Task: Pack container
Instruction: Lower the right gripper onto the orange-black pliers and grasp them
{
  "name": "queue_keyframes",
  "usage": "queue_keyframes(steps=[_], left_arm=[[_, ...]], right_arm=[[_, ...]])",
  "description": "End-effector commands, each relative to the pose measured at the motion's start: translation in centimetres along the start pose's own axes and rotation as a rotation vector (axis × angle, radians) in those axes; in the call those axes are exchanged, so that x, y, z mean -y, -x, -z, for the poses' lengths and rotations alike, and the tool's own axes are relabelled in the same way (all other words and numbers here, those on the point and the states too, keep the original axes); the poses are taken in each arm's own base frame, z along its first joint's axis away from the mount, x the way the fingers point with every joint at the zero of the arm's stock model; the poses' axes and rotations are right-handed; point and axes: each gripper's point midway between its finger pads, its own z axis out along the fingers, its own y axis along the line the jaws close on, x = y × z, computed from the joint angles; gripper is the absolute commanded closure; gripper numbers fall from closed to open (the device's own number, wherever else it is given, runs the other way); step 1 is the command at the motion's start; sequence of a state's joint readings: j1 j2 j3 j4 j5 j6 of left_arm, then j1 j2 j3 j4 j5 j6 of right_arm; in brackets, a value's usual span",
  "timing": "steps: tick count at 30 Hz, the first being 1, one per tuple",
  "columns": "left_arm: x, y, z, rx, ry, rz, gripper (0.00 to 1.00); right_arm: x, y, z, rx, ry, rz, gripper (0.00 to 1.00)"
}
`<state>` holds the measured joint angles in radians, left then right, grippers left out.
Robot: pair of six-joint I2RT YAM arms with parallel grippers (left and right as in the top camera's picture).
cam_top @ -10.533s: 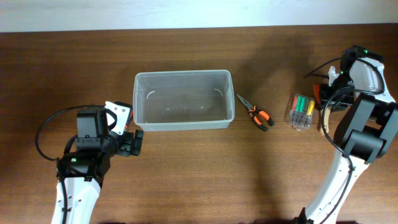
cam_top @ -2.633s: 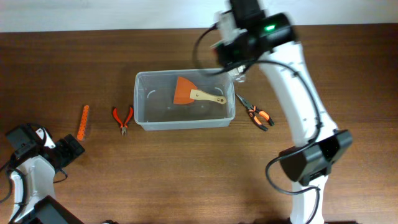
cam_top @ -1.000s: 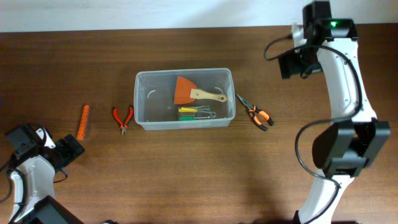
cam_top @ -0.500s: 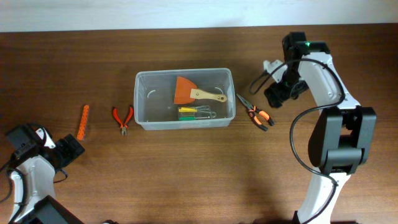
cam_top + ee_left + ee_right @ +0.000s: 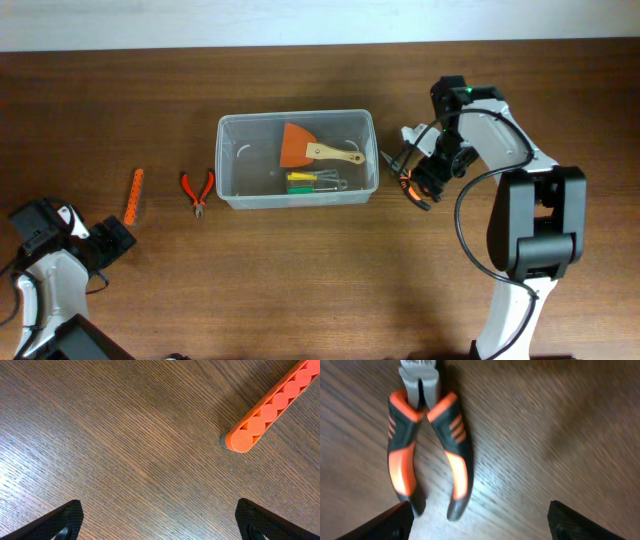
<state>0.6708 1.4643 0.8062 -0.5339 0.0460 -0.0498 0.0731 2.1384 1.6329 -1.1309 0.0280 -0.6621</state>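
Observation:
The container (image 5: 226,160), a large clear bin, stands mid-table and holds an orange scraper (image 5: 296,147) with a wooden handle and a small case of coloured screwdrivers (image 5: 310,181). Just right of it lie orange-and-black pliers (image 5: 408,187); my right gripper (image 5: 422,172) hovers low over them. In the right wrist view the pliers (image 5: 427,445) lie ahead with their handle ends next to the left fingertip (image 5: 390,522), and the right gripper (image 5: 480,525) is open and holds nothing. My left gripper (image 5: 112,238) rests at the front left, and in its wrist view the left gripper (image 5: 160,522) is open over bare wood.
Red-handled pliers (image 5: 197,190) and an orange strip (image 5: 136,195) lie left of the container. One end of that orange strip (image 5: 272,407) shows in the left wrist view, ahead and to the right of the fingers.
My right arm has swung from the table's back right leftward to just above the orange-and-black pliers. The left arm has moved down from beside the container to the front left.

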Motion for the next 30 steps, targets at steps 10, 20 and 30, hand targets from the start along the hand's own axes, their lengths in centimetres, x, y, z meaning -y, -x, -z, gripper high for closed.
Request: queue_keyframes(steps=[10, 20, 30], left_arm=[[0.1, 0.6, 0.1, 0.008, -0.009, 0.014, 0.01], [0.1, 0.6, 0.1, 0.008, -0.009, 0.014, 0.01], [0.1, 0.6, 0.1, 0.008, -0.01, 0.014, 0.01]], right_arm=[[0.0, 0.5, -2.7, 0.035, -0.028, -0.065, 0.19], [-0.7, 2.0, -2.7, 0.058, -0.046, -0.03, 0.51], [-1.3, 2.1, -2.7, 0.052, -0.042, -0.043, 0.73]])
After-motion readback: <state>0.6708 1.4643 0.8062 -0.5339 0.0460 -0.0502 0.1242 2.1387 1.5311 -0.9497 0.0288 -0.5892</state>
